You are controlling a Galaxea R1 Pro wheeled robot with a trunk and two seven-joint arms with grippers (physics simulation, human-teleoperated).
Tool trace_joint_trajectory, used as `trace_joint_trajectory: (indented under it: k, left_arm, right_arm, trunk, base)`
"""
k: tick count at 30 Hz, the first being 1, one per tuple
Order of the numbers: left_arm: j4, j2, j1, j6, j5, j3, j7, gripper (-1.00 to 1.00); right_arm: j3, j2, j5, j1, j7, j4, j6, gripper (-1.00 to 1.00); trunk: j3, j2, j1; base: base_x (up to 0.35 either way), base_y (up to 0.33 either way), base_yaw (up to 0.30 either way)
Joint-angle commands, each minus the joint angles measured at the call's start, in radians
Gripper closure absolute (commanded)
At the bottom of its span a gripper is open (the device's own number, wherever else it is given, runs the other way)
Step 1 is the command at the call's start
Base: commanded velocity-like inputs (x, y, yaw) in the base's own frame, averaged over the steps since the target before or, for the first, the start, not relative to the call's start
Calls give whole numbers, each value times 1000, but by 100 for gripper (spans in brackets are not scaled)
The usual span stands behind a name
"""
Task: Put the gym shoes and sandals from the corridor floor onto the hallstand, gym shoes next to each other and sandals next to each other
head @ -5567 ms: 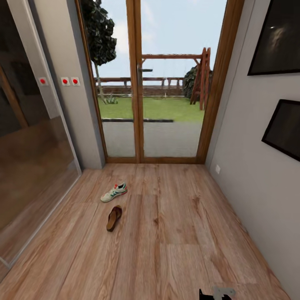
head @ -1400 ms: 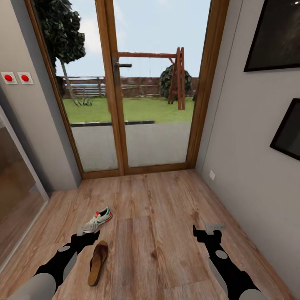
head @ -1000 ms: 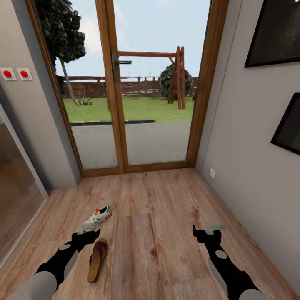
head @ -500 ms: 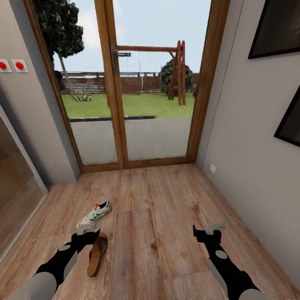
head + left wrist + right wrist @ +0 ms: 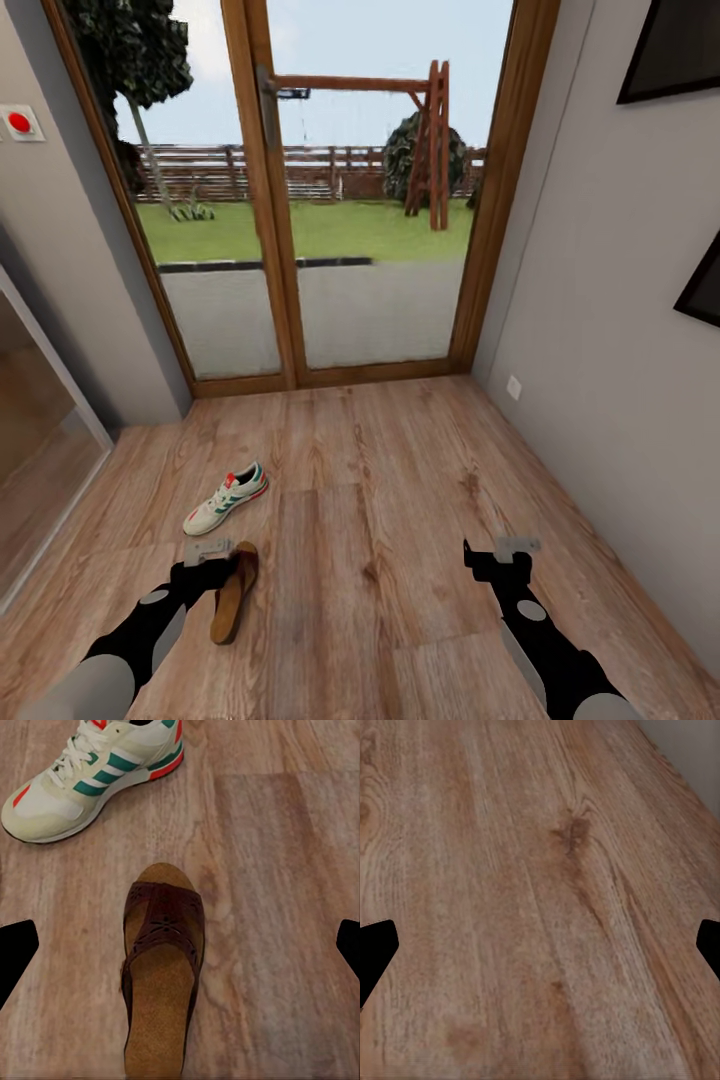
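Note:
One cream-white gym shoe with green stripes lies on its sole on the wood floor, left of centre; it also appears in the left wrist view. Just nearer lies one dark brown sandal with a tan footbed. My left gripper hovers above the sandal's toe end, open, with black fingertips wide apart and nothing between them. My right gripper is open over bare planks at the right, its fingertips apart. The other shoe, the other sandal and the hallstand are out of view.
A wood-framed glass door closes the corridor ahead. A grey wall with dark pictures runs along the right. A glass panel and a grey wall with a red button stand at the left.
The camera has come forward and tilted, so the door looks closer. The shoe and sandal lie where they were. My left gripper now sits nearer the sandal's toe.

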Motion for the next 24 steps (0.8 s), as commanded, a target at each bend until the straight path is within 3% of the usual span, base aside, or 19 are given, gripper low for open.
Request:
trace_joint_trajectory:
  k: [1,24]
  left_arm:
    - [1,-1,-1,-4,-11,9,-6,-100]
    - [2,0,-1,-4,-12,5,-6,-100]
  right_arm:
    - [8,-1,-10,-1,-8,1,-4,-100]
    - [4,-1,-10,-1,-8,1,-3,-100]
  trunk:
    - [-5,-1,0]
    - [-103,-6,11]
  base:
    - [0,0,0]
    - [0,0,0]
